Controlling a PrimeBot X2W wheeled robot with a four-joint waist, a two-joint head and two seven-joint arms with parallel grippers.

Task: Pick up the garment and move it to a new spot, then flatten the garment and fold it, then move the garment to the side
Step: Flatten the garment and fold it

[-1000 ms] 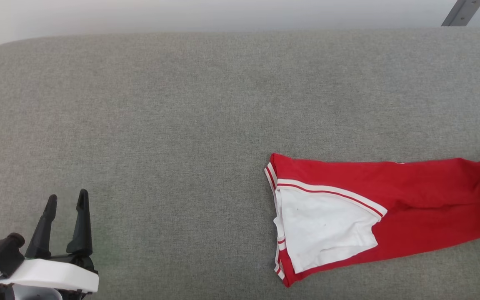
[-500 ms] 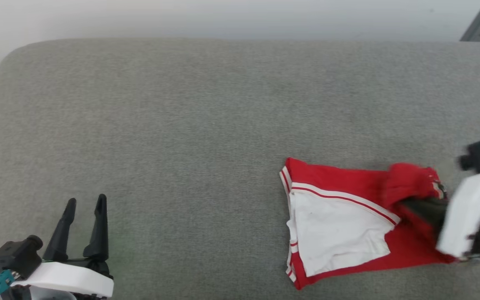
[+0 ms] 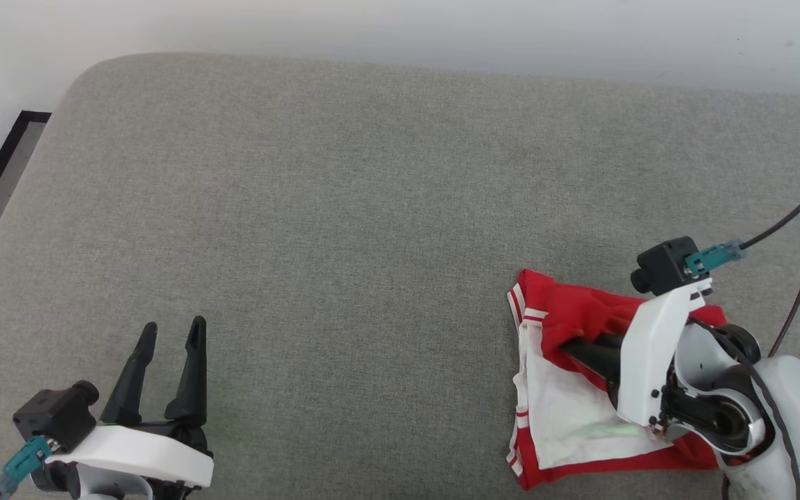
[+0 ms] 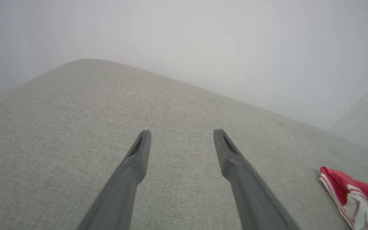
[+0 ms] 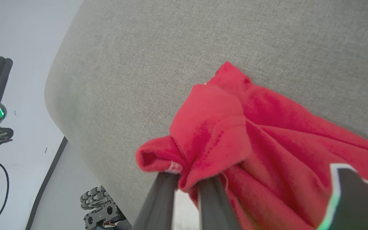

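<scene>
While the right hand (image 5: pixel 185 182) clamps the one garment (image 5: pixel 267 134) | left hand (image 3: pixel 173 325) splayed apart | hands: two

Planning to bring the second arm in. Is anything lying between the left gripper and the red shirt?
Nothing visible does: bare grey cushion lies between the open left gripper and the garment, whose red fold the right gripper pinches.

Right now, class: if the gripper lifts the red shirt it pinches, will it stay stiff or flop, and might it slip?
Probably floppy: the garment bunches into soft folds where the right gripper pinches it, so the rest should hang. It seems light, thin cloth lying flat on the cushion. Only a small fold is pinched, so slipping is possible.
</scene>
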